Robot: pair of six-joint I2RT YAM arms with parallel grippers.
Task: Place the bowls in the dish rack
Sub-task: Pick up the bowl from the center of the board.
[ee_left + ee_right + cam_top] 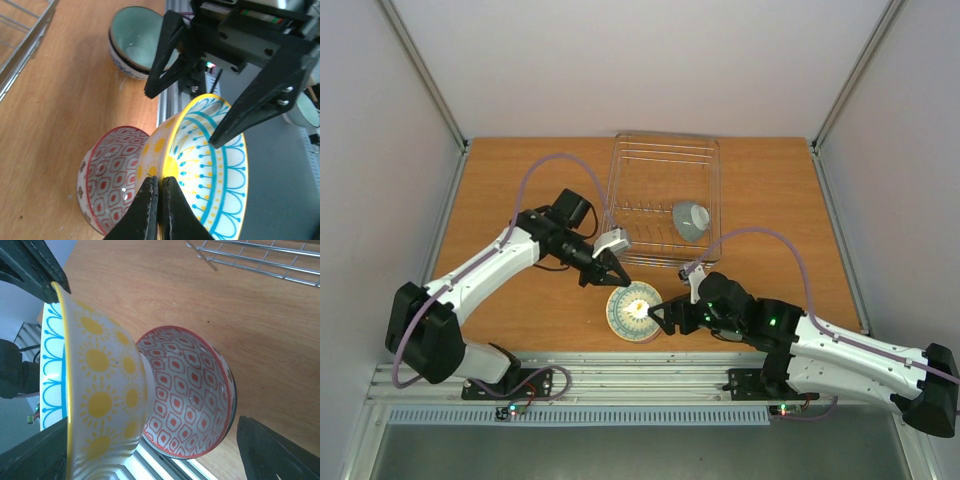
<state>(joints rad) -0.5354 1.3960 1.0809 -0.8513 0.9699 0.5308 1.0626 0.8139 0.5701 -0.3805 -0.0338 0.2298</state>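
At six o'clock from the dish rack (650, 190), the left end effector (158, 182) is clenched on the rim of the tilted yellow bowl (210, 165) held up above the red bowl (107, 182), with the right end effector (658, 315) released astride it; pick-up judged in hand, next requiring carriage towards twelve o'clock.

top camera looks down from behind; both wrist cameras sit close, sharing the yellow bowl (200, 165)
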